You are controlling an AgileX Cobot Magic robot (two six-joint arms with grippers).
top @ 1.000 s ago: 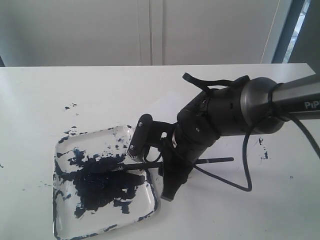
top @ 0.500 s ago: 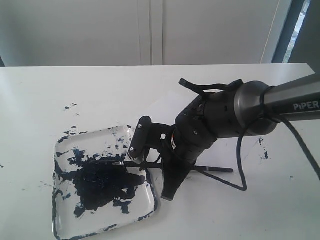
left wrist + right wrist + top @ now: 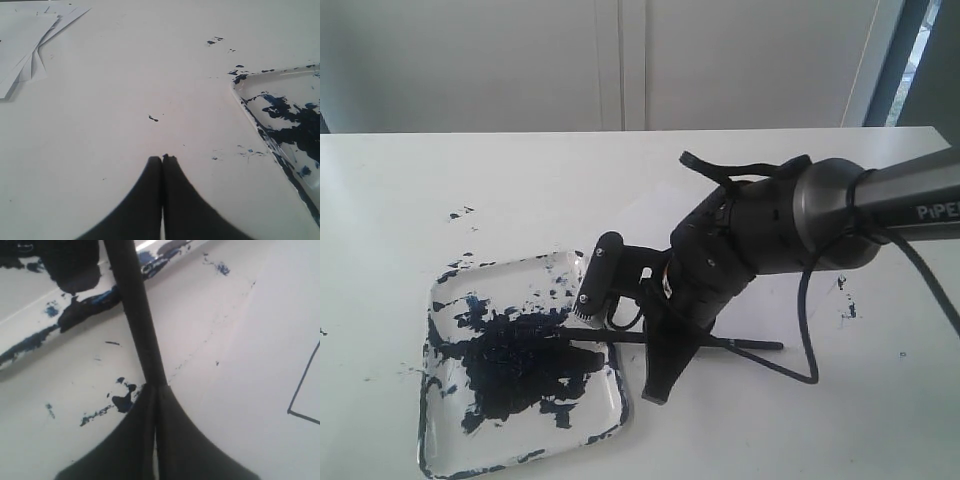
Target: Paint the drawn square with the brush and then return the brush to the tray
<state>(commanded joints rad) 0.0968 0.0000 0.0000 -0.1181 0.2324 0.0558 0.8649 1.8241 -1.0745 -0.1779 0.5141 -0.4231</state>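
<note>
The brush [image 3: 740, 344] lies nearly level, its dark tip in the paint of the tray [image 3: 525, 265] and its black handle [image 3: 137, 315] running back out over the rim [image 3: 30, 342]. My right gripper [image 3: 655, 390] [image 3: 156, 387] is shut and empty at the brush handle just outside the tray, fingers pointing down at the table. One corner of the drawn square [image 3: 301, 395] shows on the white paper [image 3: 260, 340], blank where visible; my arm hides it in the exterior view. My left gripper [image 3: 162, 158] is shut and empty over bare table, left of the tray [image 3: 239, 92].
Paint splatters mark the table behind the tray [image 3: 460, 213], right of my arm [image 3: 847, 302] and near my right fingertips [image 3: 122, 400]. A fanned stack of white sheets [image 3: 25, 40] lies beyond the left gripper. A black cable [image 3: 810, 330] loops under the right arm.
My right gripper has gone from open to shut and empty at the brush handle. The tray has slid a little toward the front left, and the brush has dropped lower.
</note>
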